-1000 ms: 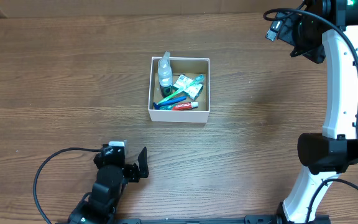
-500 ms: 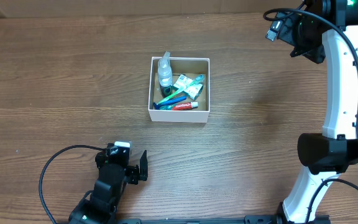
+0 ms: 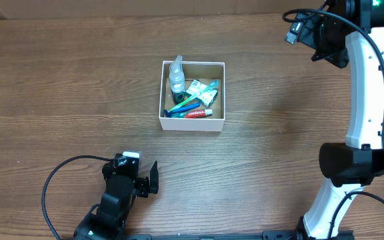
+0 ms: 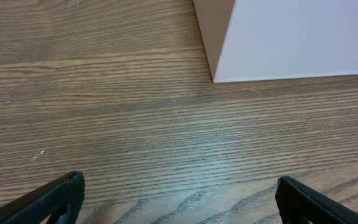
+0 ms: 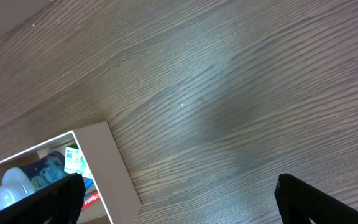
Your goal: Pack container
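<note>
The container, a small square box with white walls, stands mid-table. Inside lie a clear bottle, a blue razor and a green toothbrush, a red toothpaste tube and small packets. My left gripper is open and empty, low near the front edge, below and left of the box; its view shows the box's white wall. My right gripper is open and empty, raised at the far right; its view shows the box's corner at lower left.
Brown wood-grain table all around. The right arm's white column and black cables stand along the right edge. The left arm's cable loops at the front left.
The left gripper has barely moved since a second ago. The right arm and the box contents have not moved.
</note>
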